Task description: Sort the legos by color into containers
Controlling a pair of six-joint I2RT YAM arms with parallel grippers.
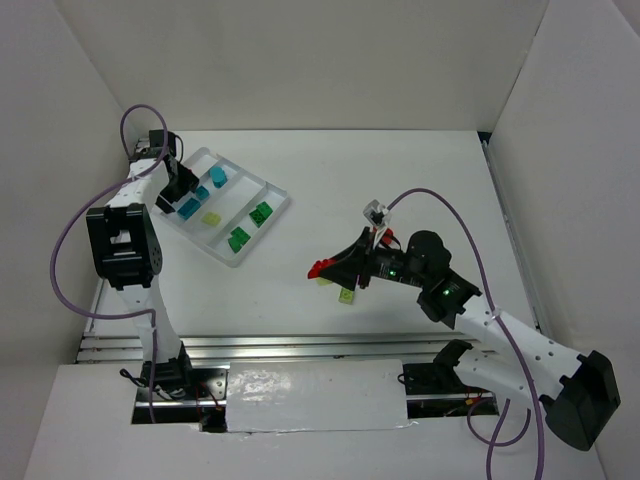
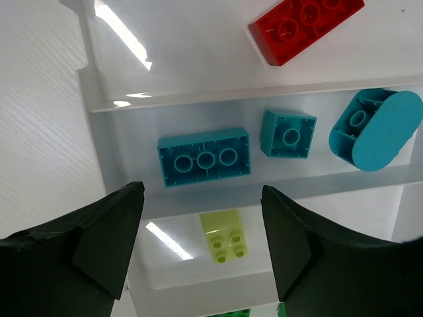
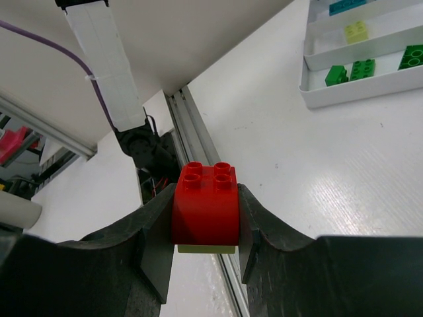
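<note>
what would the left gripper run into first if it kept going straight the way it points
Likely the shallow white plastic tray, at the divider between the long teal brick and the small pale yellow brick. The left gripper is open above them; depth is unclear.

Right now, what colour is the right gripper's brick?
Red; the brick shows best in the right wrist view.

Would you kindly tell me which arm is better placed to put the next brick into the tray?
Right. Its gripper is shut on a red brick, ready to carry over. The left gripper hangs open and empty over the tray, so it has nothing to deliver.
</note>
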